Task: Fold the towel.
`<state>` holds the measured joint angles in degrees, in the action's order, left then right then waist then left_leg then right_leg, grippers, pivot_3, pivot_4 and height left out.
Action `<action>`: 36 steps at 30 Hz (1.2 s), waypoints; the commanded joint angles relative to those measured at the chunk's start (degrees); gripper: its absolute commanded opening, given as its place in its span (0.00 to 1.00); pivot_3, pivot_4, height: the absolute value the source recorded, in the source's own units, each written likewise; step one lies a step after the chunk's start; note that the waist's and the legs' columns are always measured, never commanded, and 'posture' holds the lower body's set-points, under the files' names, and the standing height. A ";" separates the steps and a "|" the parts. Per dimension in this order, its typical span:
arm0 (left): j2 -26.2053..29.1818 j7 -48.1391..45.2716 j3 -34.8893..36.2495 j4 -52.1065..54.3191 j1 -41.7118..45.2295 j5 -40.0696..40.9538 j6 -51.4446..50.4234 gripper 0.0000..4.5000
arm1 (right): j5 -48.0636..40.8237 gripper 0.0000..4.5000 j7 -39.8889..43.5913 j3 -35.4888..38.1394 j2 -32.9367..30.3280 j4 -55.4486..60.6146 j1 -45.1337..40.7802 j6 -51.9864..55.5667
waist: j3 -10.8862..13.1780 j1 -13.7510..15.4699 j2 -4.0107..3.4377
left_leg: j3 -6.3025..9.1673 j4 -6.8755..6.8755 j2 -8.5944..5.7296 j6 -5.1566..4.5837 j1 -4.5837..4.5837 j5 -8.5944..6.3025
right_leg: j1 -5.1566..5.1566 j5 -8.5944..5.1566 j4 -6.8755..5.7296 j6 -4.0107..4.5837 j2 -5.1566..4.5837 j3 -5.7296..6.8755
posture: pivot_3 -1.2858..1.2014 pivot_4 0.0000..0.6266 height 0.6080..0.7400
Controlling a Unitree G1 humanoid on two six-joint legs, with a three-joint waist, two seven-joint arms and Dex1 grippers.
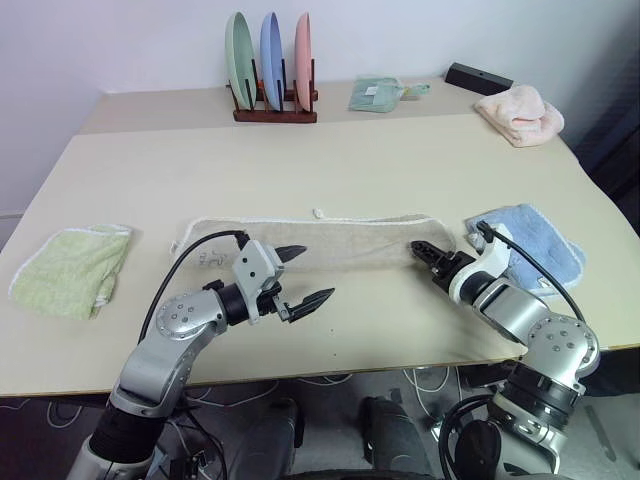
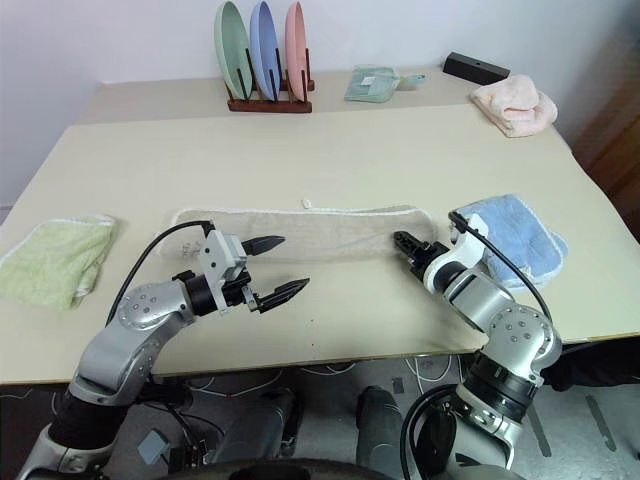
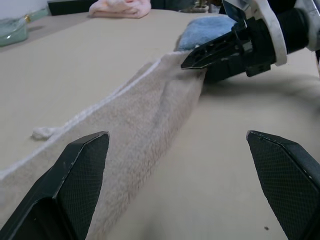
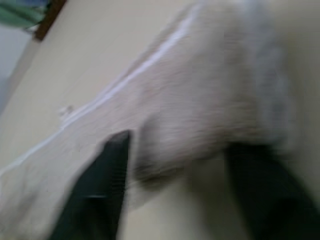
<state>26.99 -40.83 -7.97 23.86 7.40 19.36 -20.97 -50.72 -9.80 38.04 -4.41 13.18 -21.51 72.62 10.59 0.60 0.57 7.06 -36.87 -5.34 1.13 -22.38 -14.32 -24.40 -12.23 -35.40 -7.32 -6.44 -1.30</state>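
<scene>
Broadly, the work surface is a wide cream table [image 1: 330, 160] set against a pale wall, with a second tabletop strip butted along its far edge. On the far strip stands a dark wooden rack [image 1: 274, 112] holding three upright plates: green, blue and pink. Right of the rack lies a small translucent mint item with a handle, then a flat black box [image 1: 479, 78] near the far right corner, and a bundled pink towel [image 1: 519, 115] just in front of that box. At the near left edge lies a folded light green towel [image 1: 72, 269]; at the near right lies a crumpled light blue towel [image 1: 530, 243]. The towel [image 1: 330, 240], beige with white corded edging, lies between those two as a long narrow band running left to right across the near-centre of the table, its right end just beside the light blue towel. The left gripper [image 1: 305, 275] hangs at the band's near edge, left of centre, its fingers spread wide and clear of the cloth. The right gripper [image 1: 422, 251] sits at the band's right end, its fingers partly closed with the towel's end fold bunched between them; whether the pinch is firm cannot be told. The right arm's black cable arcs over the light blue towel.
</scene>
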 commanded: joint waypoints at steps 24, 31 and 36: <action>-0.53 1.94 1.13 6.02 -0.17 2.49 -2.05 1.00 | 27.96 0.02 35.73 -54.68 -34.24 15.12 -4.73 -27.12 | 0.13 -1.19 -0.03 | -0.25 0.04 0.07 -0.10 -0.08 -0.06 | -0.02 -0.03 0.18 -0.07 -0.01 0.06 | 0.52 0.24 0.96; 0.55 2.81 1.82 8.88 -2.47 3.59 -4.14 1.00 | 36.07 0.02 36.69 -60.58 -28.29 6.58 -7.04 -30.57 | 0.14 -1.04 -0.03 | -0.04 -0.01 0.04 -0.09 -0.10 -0.06 | -0.02 -0.03 0.18 -0.04 -0.02 0.06 | 0.52 0.24 0.96; 0.83 3.98 2.79 10.17 -3.75 3.74 -5.21 1.00 | 35.99 0.13 40.24 -59.79 -26.74 6.33 -6.05 -31.33 | 0.14 -1.16 -0.03 | -0.03 0.00 0.04 -0.09 -0.10 -0.06 | -0.03 -0.03 0.18 -0.04 -0.01 0.06 | 0.52 0.24 0.96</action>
<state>27.44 -37.12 -6.86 31.58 4.00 22.05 -26.07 -14.33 29.31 -23.34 -32.12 18.06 -27.26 42.79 10.73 -0.57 0.55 7.04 -36.87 -5.30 1.04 -22.48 -14.38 -24.43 -12.25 -35.22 -7.36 -6.45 -1.25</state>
